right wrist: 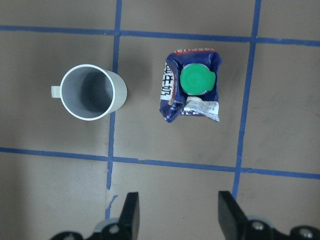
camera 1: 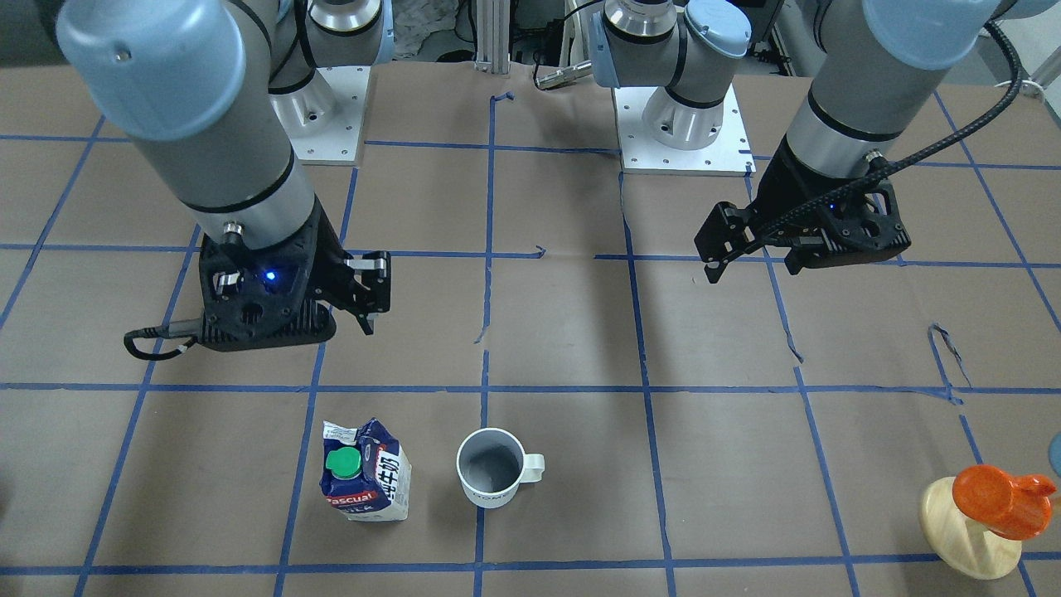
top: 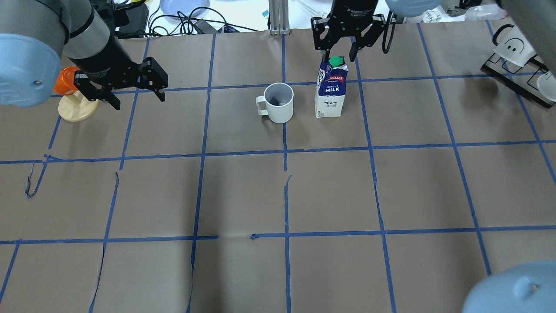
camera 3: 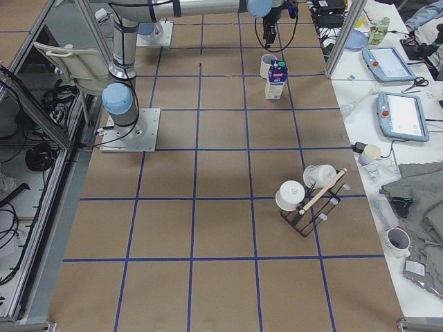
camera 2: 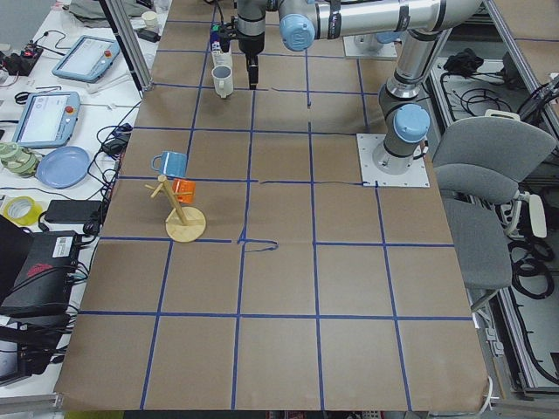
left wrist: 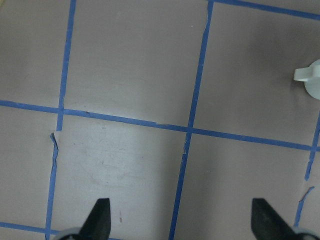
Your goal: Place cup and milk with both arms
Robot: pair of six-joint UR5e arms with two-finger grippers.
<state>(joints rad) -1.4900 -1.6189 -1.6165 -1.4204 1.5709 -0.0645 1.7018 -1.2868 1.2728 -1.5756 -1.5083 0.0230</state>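
Observation:
The white cup point(camera 1: 489, 468) with a dark grey inside stands upright on the brown paper. It also shows in the overhead view point(top: 279, 103) and the right wrist view point(right wrist: 92, 92). The blue and white milk carton point(camera 1: 365, 473) with a green cap stands upright beside it, apart from it; it also shows in the overhead view point(top: 331, 89) and the right wrist view point(right wrist: 192, 90). My right gripper point(right wrist: 179, 212) is open and empty, raised above the carton point(top: 339, 54) and cup. My left gripper point(top: 139, 99) is open and empty, raised well to the cup's side point(left wrist: 182, 220). The cup's handle point(left wrist: 306, 74) shows at that view's edge.
An orange cup on a pale wooden stand point(top: 71, 106) is to the left of my left gripper, near the table edge point(camera 1: 986, 506). A black mug rack with white mugs point(top: 517, 56) stands at the far right. The arm bases point(camera 1: 680, 124) sit at the robot side.

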